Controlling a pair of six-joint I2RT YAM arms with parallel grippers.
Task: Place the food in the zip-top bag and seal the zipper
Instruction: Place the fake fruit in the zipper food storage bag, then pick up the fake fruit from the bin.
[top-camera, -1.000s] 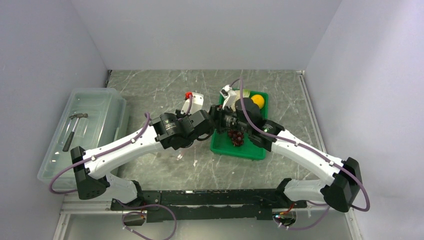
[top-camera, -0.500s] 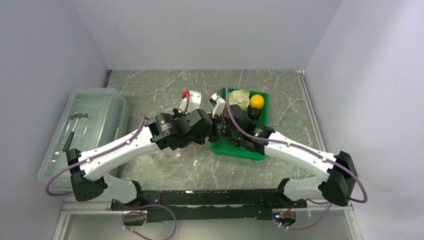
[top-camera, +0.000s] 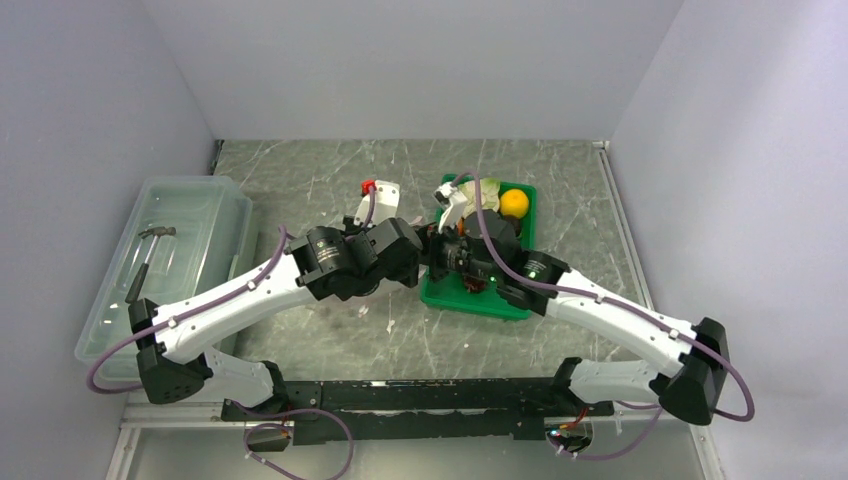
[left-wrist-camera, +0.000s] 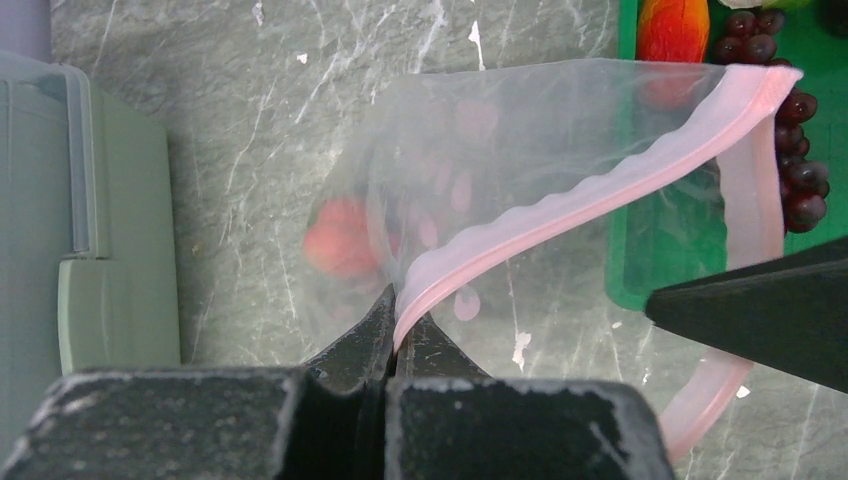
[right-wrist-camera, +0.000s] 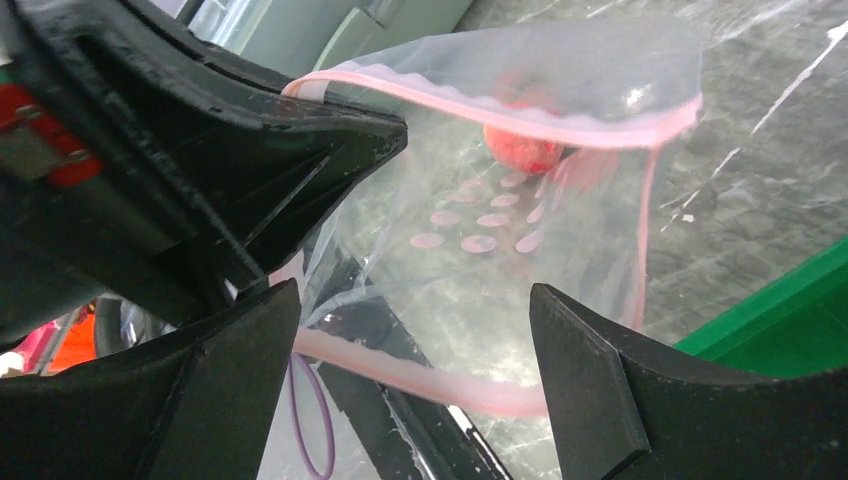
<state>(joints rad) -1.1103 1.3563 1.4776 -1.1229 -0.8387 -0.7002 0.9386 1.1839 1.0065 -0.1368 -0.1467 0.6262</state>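
Note:
My left gripper (left-wrist-camera: 398, 318) is shut on the pink zipper (left-wrist-camera: 560, 215), holding the clear zip-top bag (left-wrist-camera: 520, 130) with its mouth open toward the right. A red piece of food (right-wrist-camera: 520, 145) lies inside the bag. My right gripper (right-wrist-camera: 412, 310) stands open at the bag's mouth, with only the lower zipper strip (right-wrist-camera: 420, 375) running between its fingers. The dark purple grapes (left-wrist-camera: 800, 150) lie on the green tray (left-wrist-camera: 680, 240) by the mouth's right rim. The orange-yellow fruit (top-camera: 514, 203) and pale leafy vegetable (top-camera: 480, 190) sit at the tray's far end.
A large translucent bin (top-camera: 165, 260) with a hammer (top-camera: 150, 255) in it stands at the left. An orange-red piece (left-wrist-camera: 675, 25) lies on the tray's edge. White walls close in the table on three sides.
My right gripper's jaws have spread wider and it has stayed at the bag's mouth. The grapes seen under it a second ago are no longer between its fingers. The left gripper holds still.

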